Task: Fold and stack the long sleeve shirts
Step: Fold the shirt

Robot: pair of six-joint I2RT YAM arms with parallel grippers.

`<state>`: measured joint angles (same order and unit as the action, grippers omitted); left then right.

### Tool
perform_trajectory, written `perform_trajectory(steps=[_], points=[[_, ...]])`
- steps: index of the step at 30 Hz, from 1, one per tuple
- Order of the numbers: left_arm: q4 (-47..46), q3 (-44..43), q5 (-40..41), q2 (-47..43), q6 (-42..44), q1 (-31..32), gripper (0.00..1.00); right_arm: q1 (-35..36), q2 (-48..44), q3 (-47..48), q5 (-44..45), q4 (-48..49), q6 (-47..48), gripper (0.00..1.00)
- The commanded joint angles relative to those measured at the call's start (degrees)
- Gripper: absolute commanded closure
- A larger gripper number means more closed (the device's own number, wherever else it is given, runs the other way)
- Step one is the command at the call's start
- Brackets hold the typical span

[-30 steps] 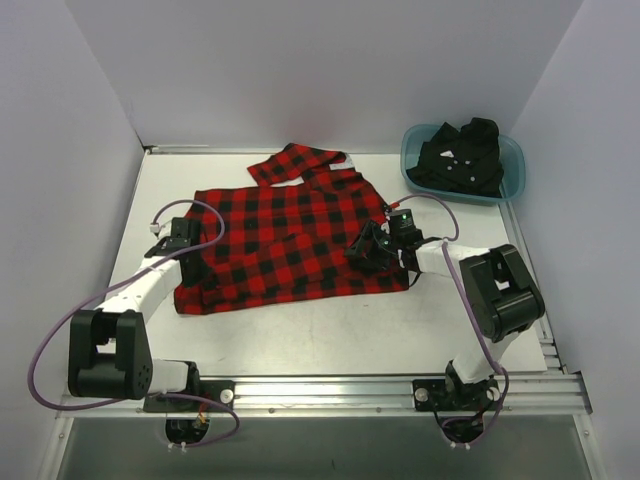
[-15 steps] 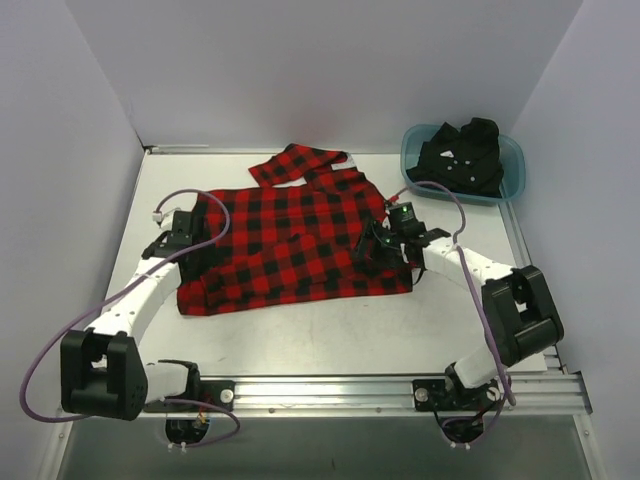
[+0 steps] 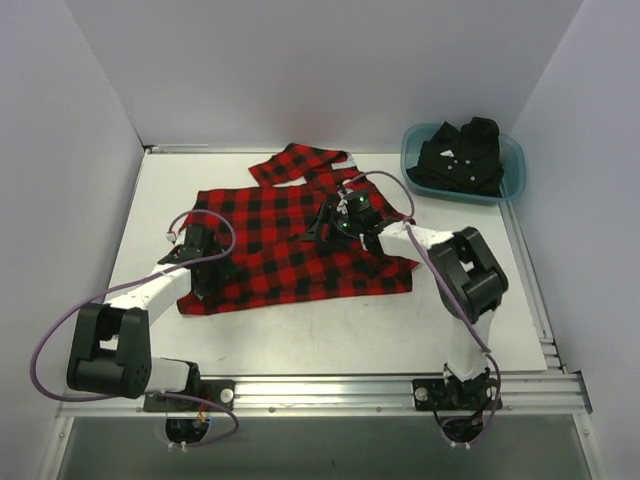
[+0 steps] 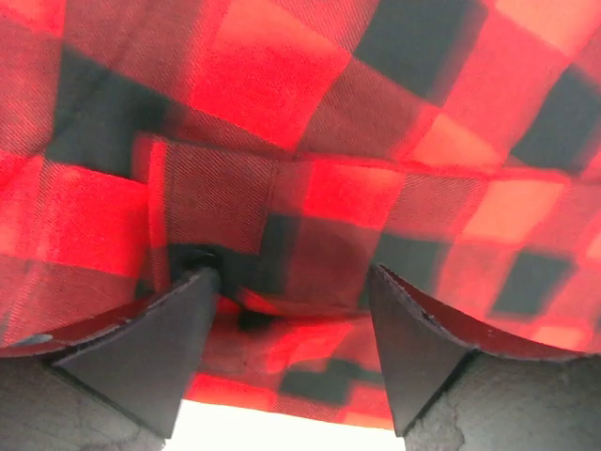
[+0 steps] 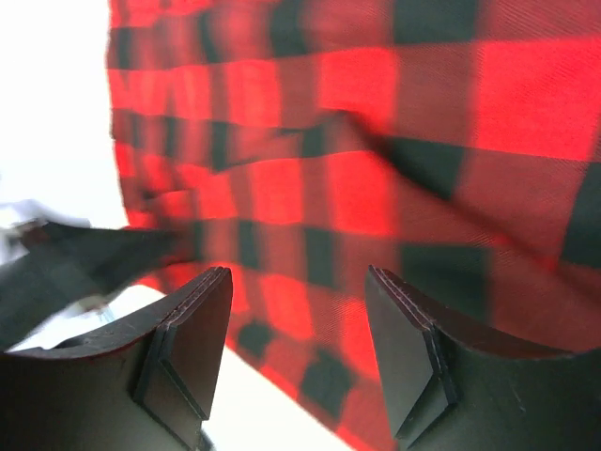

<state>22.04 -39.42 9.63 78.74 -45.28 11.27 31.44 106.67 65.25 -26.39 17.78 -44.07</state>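
Observation:
The red-and-black check shirt (image 3: 290, 245) lies spread flat in the middle of the table, one sleeve (image 3: 295, 162) folded out at the far edge. My left gripper (image 3: 207, 268) sits low on the shirt's left edge. It is open, with a fold of the flannel (image 4: 282, 216) lying under and between its fingers (image 4: 169, 329), which do not pinch it. My right gripper (image 3: 330, 224) hovers open over the upper middle of the shirt (image 5: 376, 188), nothing between its fingers (image 5: 404, 348). The black shirt (image 3: 460, 160) is bundled in the teal tub.
The teal tub (image 3: 512, 172) stands at the far right corner. White walls close in the left, back and right sides. Bare white tabletop (image 3: 330, 320) runs between the shirt's near hem and the arm bases.
My left gripper has opened and let go of the shirt's left edge, shifting slightly toward the shirt's middle. My right arm has swung from the shirt's right edge leftward over its middle.

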Motion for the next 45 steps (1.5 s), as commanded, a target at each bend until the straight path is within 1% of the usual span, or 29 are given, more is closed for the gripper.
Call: perform_trajectory(steps=[1, 4, 6, 8, 10, 11, 12, 13, 15, 18, 21, 22, 23, 25, 26, 27, 29, 30, 32, 33, 35, 38, 43, 45], points=[[-6.04, 4.25, -2.59, -0.17, -4.38, -3.7, 0.2, -0.68, 5.55, -0.3, -0.86, 5.95, -3.48, 0.41], [-6.49, 6.89, -3.21, -1.39, -4.73, -6.08, 0.2, -2.08, 7.23, -2.84, -0.07, 6.56, -3.21, 0.41], [-6.4, 8.04, -2.95, -2.7, -4.73, -7.04, 0.2, -4.01, 6.28, -7.49, 0.73, 8.4, -3.3, 0.41], [-5.79, 8.39, -2.51, -4.37, -5.0, -7.66, 0.2, -5.86, 4.69, -11.61, 1.25, 7.98, -2.86, 0.41], [-5.08, 8.22, -2.42, -5.61, -4.73, -8.37, 0.2, -8.75, 1.01, -13.74, 1.87, 6.05, -0.93, 0.41], [-3.51, 7.87, -2.42, -7.01, -4.56, -8.45, 0.2, -9.46, -0.75, -14.45, 2.22, 2.91, 0.12, 0.41], [-2.63, 6.74, -2.59, -7.8, -4.3, -8.45, 0.2, -9.9, -4.33, -15.41, 3.35, 0.96, 3.17, 0.41], [-1.49, 6.29, -2.86, -8.86, -3.68, -8.45, 0.2, -10.34, -6.37, -15.51, 4.06, -3.93, 4.86, 0.4], [1.5, 5.5, -3.04, -12.63, -3.24, -8.45, 0.19, -10.26, -12.06, -15.94, 5.21, -7.83, 7.33, 0.4], [3.79, 6.19, -2.95, -18.43, -3.15, -8.45, 0.19, -10.0, -17.7, -18.05, 3.02, -9.7, 7.78, 0.4], [4.85, 8.83, -1.99, -21.96, -3.76, -8.45, 0.19, -7.9, -19.57, -19.81, -1.63, -9.17, 5.85, 0.4], [4.85, 10.4, -1.63, -22.48, -4.11, -8.45, 0.2, -6.67, -19.57, -19.73, -3.3, -7.51, 5.23, 0.41], [4.85, 11.02, -0.76, -22.75, -4.29, -8.54, 0.21, -3.0, -19.4, -19.29, -3.66, -6.8, 3.83, 0.41], [4.07, 12.17, 0.3, -22.67, -4.64, -8.54, 0.22, 0.88, -16.95, -17.71, -4.45, -4.96, 2.16, 0.41], [2.84, 13.22, 1.61, -21.8, -4.91, -8.72, 0.23, 2.99, -15.63, -15.44, -5.68, -2.34, 0.06, 0.41], [2.4, 13.66, 1.88, -21.18, -5.34, -9.15, 0.24, 6.06, -12.57, -14.29, -6.12, -0.92, -1.0, 0.41], [1.6, 14.45, 2.85, -19.16, -6.48, -9.95, 0.24, 8.71, -9.31, -11.39, -6.39, 3.64, -3.02, 0.43], [1.34, 15.42, 2.94, -18.63, -7.1, -10.73, 0.24, 10.46, -6.16, -10.77, -6.3, 5.14, -5.12, 0.43], [0.29, 16.56, 2.5, -17.57, -8.51, -10.92, 0.24, 11.27, -2.98, -10.85, -6.56, 11.55, -7.77, 0.44], [0.11, 17.7, 2.15, -17.65, -9.38, -13.09, 0.24, 11.27, -0.09, -11.11, -7.18, 13.49, -10.22, 0.45], [-0.33, 18.76, 2.06, -18.61, -9.83, -13.81, 0.24, 11.1, 2.74, -12.42, -8.06, 17.1, -11.47, 0.46], [-0.25, 20.25, 2.24, -20.63, -10.18, -15.22, 0.24, 9.26, 3.1, -17.25, -7.1, 18.17, -11.47, 0.46], [0.19, 21.84, 2.24, -22.66, -11.32, -17.76, 0.25, 4.17, -0.67, -26.99, -7.36, 18.08, -9.98, 0.46], [0.37, 21.75, 2.06, -22.49, -11.32, -18.21, 0.25, 0.56, -3.13, -31.21, -7.88, 17.73, -9.1, 0.46]])
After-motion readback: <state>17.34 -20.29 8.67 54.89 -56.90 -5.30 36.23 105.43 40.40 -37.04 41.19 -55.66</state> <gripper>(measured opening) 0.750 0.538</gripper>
